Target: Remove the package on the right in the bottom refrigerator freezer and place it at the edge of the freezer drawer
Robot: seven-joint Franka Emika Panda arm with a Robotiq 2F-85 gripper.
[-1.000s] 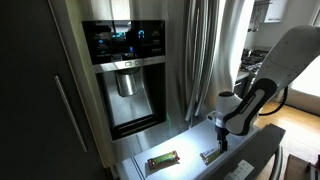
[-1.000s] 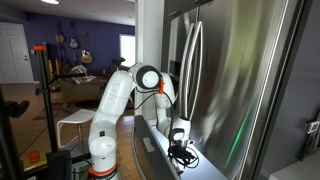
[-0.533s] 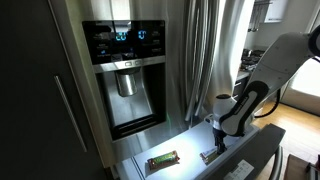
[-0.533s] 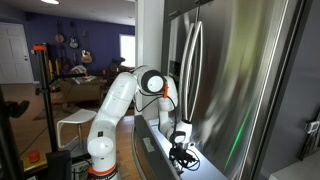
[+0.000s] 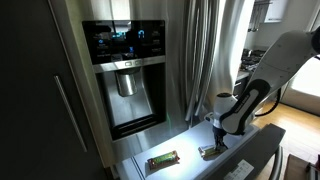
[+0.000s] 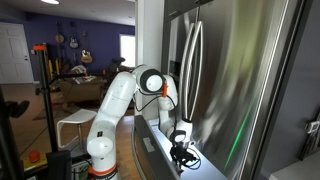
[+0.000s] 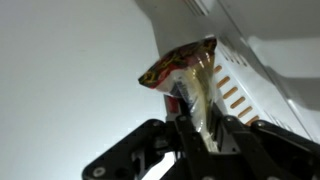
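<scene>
White-lit freezer drawer [image 5: 185, 168] below, the gripper [image 5: 217, 143] is clamped on the package [image 7: 195, 70], best lifted straight and slowly to avoid slipping.

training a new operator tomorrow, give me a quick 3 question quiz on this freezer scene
1. True or false: the green packet lies inside the freezer drawer.
2. The tool is down at: A the dispenser panel, B the tan-grey package, C the green packet.
3. Fill in: in the wrist view the tan-grey package stands ___ the tool's fingers.
Key: 1 true; 2 B; 3 between.
</scene>
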